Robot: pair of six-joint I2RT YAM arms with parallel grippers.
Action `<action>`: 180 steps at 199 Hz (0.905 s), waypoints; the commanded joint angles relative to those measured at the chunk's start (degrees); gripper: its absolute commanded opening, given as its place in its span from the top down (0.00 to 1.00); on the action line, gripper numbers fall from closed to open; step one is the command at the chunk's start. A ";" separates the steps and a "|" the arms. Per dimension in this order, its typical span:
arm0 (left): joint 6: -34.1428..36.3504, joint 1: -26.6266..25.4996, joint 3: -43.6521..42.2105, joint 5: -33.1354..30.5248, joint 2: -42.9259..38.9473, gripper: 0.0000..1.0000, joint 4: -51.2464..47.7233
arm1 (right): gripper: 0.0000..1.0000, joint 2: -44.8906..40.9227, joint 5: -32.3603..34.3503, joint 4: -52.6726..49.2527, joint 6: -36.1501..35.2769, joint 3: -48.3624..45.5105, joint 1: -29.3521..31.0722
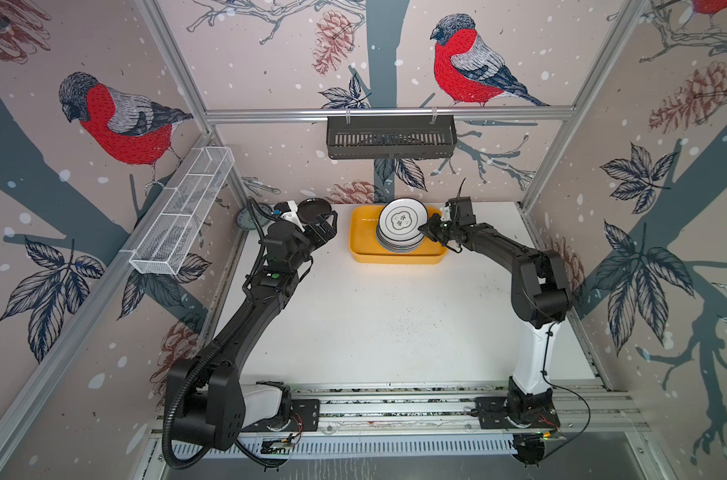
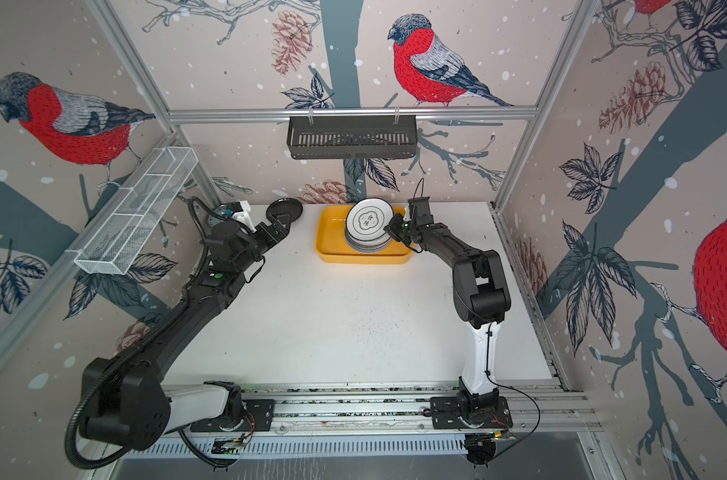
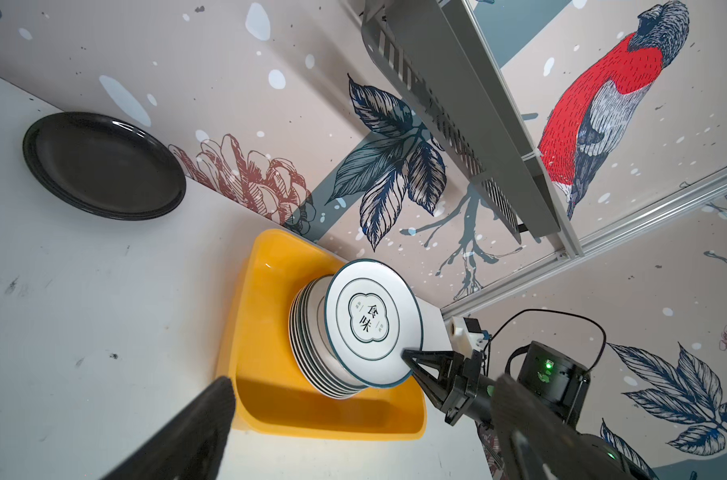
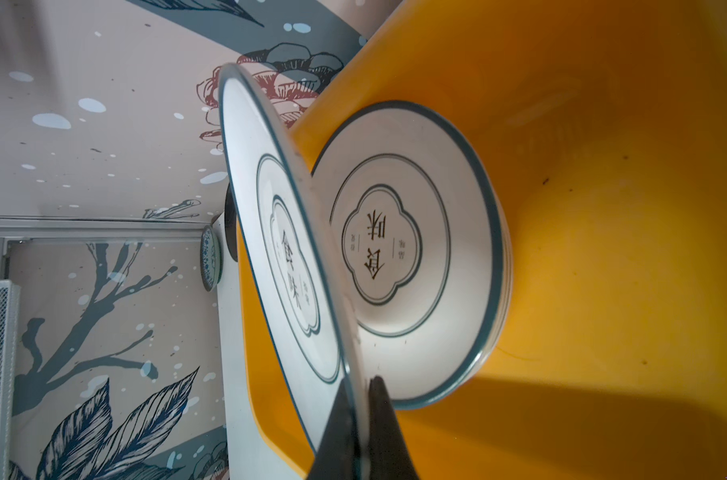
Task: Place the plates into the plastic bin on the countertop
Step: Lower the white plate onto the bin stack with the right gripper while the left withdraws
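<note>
The yellow plastic bin (image 1: pixel 355 245) (image 2: pixel 324 249) sits at the back of the white countertop (image 1: pixel 374 324) and holds a stack of plates (image 1: pixel 395 246) (image 4: pixel 411 249). My right gripper (image 1: pixel 427 228) (image 4: pixel 359 399) is shut on the rim of a white plate with black characters (image 1: pixel 403 220) (image 3: pixel 372 320) (image 4: pixel 278 249), which hangs tilted just above the stack. My left gripper (image 1: pixel 326 222) is open and empty between the bin and a small black plate (image 1: pixel 311 207) (image 3: pixel 104 166), its fingers (image 3: pixel 187 436) clear of both. A grey-blue plate (image 1: pixel 245 220) (image 4: pixel 211 257) lies in the back left corner.
A black slotted basket (image 1: pixel 390 137) hangs on the back rail above the bin. A white wire-mesh rack (image 1: pixel 183 216) is fixed along the left wall. Aluminium rails (image 1: pixel 395 409) with both arm bases run along the front edge.
</note>
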 commanded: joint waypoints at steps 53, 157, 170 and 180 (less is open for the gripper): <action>-0.41 2.41 -0.84 1.04 1.69 0.04 7.26 | 0.94 3.66 0.63 0.85 2.90 3.07 0.12; -0.36 2.94 -1.79 0.45 -0.85 0.04 5.80 | 0.80 7.30 0.99 -3.73 1.51 5.96 0.39; -0.29 2.94 -2.29 -0.03 -1.61 0.04 5.14 | 0.77 7.24 1.53 -4.47 0.94 6.10 0.63; -0.21 3.01 -2.74 -0.38 -2.16 0.04 4.75 | 0.76 7.32 1.88 -5.15 0.65 6.36 0.68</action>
